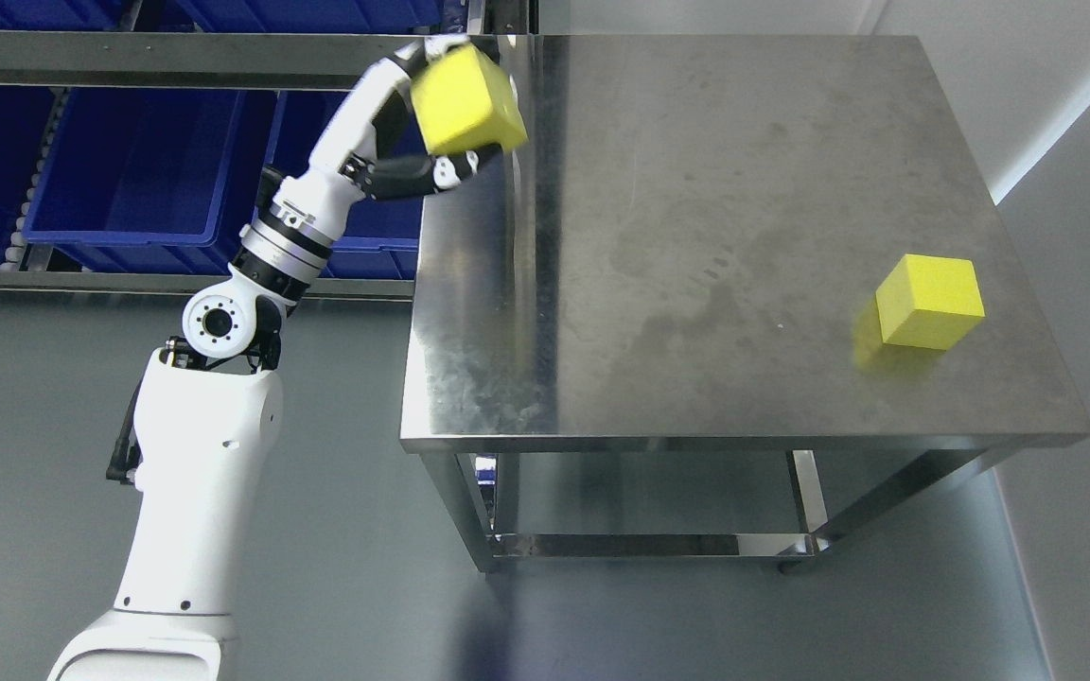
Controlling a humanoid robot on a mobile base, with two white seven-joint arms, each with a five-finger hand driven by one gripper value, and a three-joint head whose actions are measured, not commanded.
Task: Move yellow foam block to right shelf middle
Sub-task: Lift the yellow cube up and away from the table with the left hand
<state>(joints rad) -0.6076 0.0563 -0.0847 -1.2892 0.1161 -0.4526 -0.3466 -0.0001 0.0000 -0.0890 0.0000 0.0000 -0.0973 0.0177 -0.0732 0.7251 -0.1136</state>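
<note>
A yellow foam block [465, 100] is being held aloft in the robot's left hand [422, 132], clear of the steel table [696, 236] and hanging over that table's far left corner, just where its edge meets the blue-bin shelving [176, 76] beyond. The white and black fingers [455, 170] are curling under and behind the block, clamping it, with the cube tilted so that one corner is pointing toward the table. Being near-cubic, it is offering no long axis to speak of; what matters is which way it is heading.

The left arm is rising from the lower left of the frame, its elbow joint bending level with the table's left edge, and reaching up and away toward the racks. Blue storage bins [129, 180] are sitting on the shelf levels directly behind and to the left of the hand, so the carried block is lying between the table and the shelving, nearer the racks than anything else in view. Judged from this, the carrying step is well along and a placement is coming; which shelf level counts as the middle cannot be told from this angle.

A second yellow block [930, 302] is resting untouched near the table's right edge, well apart from the hand. The right arm is not showing.
</note>
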